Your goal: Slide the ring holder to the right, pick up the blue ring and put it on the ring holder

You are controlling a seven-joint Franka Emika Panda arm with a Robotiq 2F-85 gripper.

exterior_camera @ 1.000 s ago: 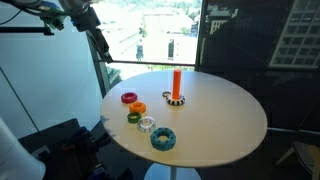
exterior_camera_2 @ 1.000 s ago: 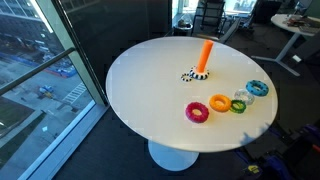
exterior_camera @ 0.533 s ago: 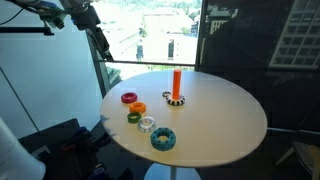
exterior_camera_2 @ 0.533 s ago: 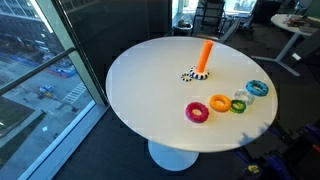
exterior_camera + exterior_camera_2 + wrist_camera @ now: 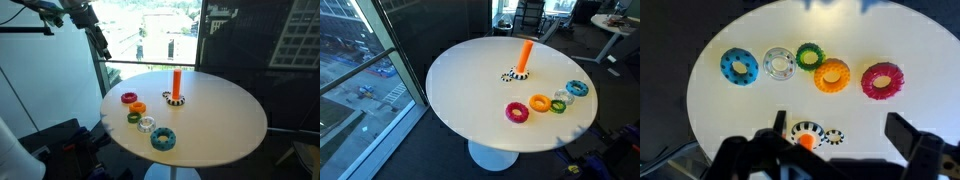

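Note:
The ring holder (image 5: 176,88) is a slim orange peg on a small round dark base with pale marks, standing towards the far side of the round white table (image 5: 225,120); it also shows in the other exterior view (image 5: 523,60) and from above in the wrist view (image 5: 805,134). The blue ring (image 5: 163,139) lies flat near the table's edge at one end of a row of rings (image 5: 577,88) (image 5: 739,66). My gripper (image 5: 100,45) hangs high above the table's edge, away from all of them. In the wrist view my gripper (image 5: 840,132) is open and empty.
In the row with the blue ring lie a pale whitish ring (image 5: 777,64), a green ring (image 5: 808,55), an orange ring (image 5: 831,75) and a pink ring (image 5: 881,80). A small striped ring (image 5: 833,137) lies beside the holder's base. Windows stand behind the table.

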